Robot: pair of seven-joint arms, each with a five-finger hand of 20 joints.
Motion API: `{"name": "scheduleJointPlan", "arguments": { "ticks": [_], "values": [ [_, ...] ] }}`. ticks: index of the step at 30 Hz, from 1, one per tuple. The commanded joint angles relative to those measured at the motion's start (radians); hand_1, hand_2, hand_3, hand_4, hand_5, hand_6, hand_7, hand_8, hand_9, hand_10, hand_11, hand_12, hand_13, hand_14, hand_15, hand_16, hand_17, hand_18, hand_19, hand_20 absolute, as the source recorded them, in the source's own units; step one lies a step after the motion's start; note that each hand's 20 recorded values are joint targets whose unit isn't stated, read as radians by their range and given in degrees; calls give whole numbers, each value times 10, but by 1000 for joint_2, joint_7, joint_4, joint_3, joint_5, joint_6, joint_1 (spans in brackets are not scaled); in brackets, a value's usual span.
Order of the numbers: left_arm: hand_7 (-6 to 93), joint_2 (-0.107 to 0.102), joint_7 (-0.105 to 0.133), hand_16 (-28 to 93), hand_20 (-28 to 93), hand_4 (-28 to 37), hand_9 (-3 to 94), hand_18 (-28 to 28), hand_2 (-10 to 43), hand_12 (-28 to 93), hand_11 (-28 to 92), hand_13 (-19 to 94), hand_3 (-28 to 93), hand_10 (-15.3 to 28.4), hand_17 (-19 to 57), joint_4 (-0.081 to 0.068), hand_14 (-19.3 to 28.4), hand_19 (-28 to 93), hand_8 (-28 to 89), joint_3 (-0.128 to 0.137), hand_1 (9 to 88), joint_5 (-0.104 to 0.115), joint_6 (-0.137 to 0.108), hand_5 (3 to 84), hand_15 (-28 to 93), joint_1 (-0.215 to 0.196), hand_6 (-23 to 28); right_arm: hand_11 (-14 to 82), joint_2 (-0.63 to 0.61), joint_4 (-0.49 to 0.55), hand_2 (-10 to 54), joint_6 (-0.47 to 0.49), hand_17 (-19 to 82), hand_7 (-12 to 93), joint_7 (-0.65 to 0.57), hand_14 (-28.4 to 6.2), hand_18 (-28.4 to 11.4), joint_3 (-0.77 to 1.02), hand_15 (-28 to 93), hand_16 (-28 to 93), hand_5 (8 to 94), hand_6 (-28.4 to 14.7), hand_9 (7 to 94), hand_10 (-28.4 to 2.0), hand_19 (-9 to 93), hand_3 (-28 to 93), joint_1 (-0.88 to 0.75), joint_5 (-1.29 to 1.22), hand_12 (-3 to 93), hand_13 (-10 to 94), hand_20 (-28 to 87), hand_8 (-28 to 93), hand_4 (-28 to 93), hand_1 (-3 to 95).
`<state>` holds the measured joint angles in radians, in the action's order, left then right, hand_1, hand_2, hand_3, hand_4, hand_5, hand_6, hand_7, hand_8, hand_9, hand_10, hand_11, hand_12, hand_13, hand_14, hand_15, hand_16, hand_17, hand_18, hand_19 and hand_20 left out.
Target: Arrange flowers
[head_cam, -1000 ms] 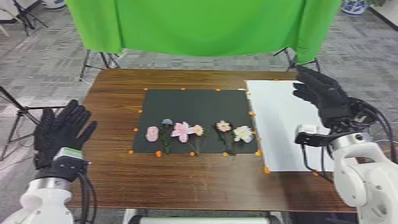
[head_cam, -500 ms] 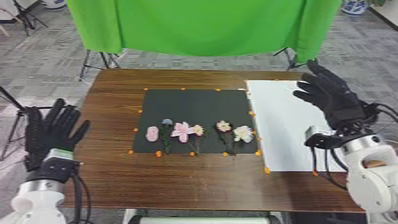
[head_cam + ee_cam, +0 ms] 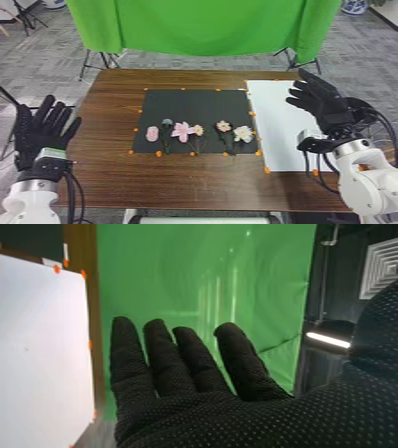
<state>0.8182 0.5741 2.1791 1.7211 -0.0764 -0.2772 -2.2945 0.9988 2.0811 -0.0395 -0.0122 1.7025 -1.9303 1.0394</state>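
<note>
1. Flowers (image 3: 182,131) line the near half of a black mat (image 3: 182,106) edged with orange dots (image 3: 218,89), their row running left to right.
2. Visible stems (image 3: 166,145) lie roughly near to far, tails toward the robot, blooms at the far end.
3. Left hand (image 3: 37,132), open with straight fingers, hangs outside the left edge of the table (image 3: 213,190), well apart from the mat.
4. Right hand (image 3: 330,107), also open, hangs beside the white board (image 3: 277,117), well apart from the blooms.

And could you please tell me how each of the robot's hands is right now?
Left black-gloved hand: open, holding nothing.
Right black-gloved hand: open, holding nothing.
</note>
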Motion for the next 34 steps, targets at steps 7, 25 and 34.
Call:
{"name": "scheduleJointPlan", "arguments": {
  "ticks": [7, 25, 34],
  "values": [
    [111, -54, 98, -108, 59, -283, 278, 111, 196, 50, 135, 165, 542, 116, -67, 25, 79, 339, -98, -94, 278, 40, -18, 366, 195, 94, 68, 42, -43, 50, -95, -185, 116, 149, 103, -155, -188, 12, 76, 246, 366, -49, 374, -157, 288, 796, -59, -61, 164, 317, 178, -90, -282, 121],
    [135, -97, 25, -98, 57, -283, 321, 119, 189, 84, 181, 195, 641, 147, -69, 20, 121, 362, -92, -157, 235, -74, -65, 402, 259, 163, 89, 98, -23, 93, -80, -128, 148, 248, 51, -149, -178, 131, 122, 225, 453, -30, 454, -159, 343, 816, -139, -61, 161, 379, 187, -135, -277, 154],
    [143, -31, -11, -86, 58, -283, 357, 124, 184, 100, 215, 216, 664, 162, -72, 36, 142, 370, -91, -83, 241, -145, -111, 413, 296, 78, 94, 133, -30, 109, -73, -86, 142, 252, -6, -133, -193, 152, 272, 240, 465, -28, 487, -157, 498, 811, -195, -54, 178, 435, 256, -136, -274, 161]
  ]
}}
